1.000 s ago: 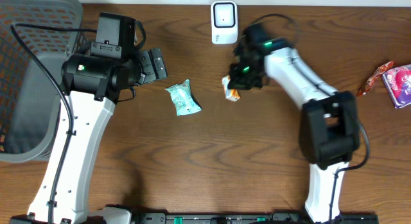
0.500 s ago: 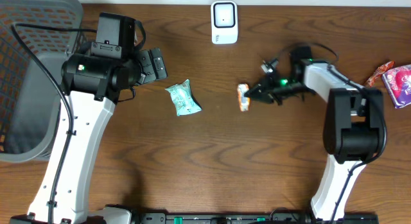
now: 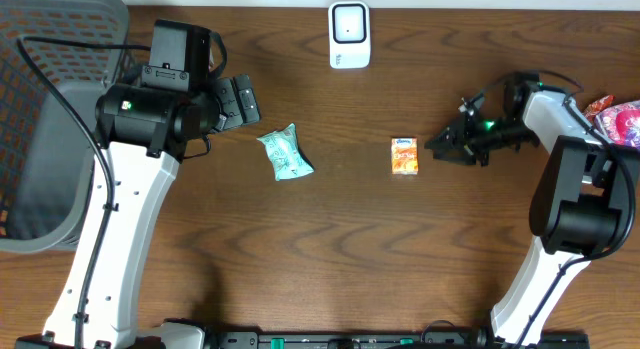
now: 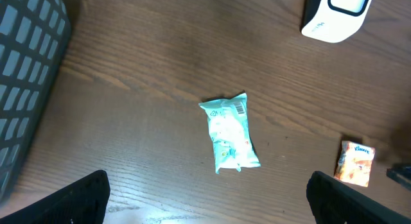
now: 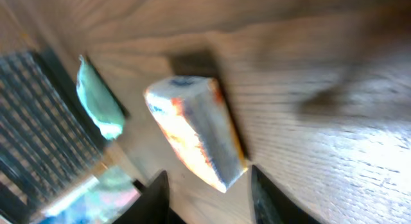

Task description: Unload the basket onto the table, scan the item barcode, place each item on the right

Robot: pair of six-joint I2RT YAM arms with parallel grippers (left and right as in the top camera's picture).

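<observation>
- A grey mesh basket [image 3: 40, 49] stands at the table's left edge.
- The left gripper [image 3: 240, 101] hangs beside the basket with its jaws spread wide — nothing sits between them.
- A teal packet [image 3: 285, 153] lies flat on the wooden table [image 3: 330, 249] just right of that gripper, its barcode facing up in the left wrist view.
- The white scanner [image 3: 349, 34] sits at the far edge, near the middle.
- The orange pack [image 3: 404, 156] lies flat on the wood, between the teal packet and the right gripper, touching neither.
- The right gripper [image 3: 434, 146] points at the orange pack from close by — jaws partly parted, holding nothing.
- Bright snack wrappers [image 3: 612, 119] lie at the right edge.
</observation>
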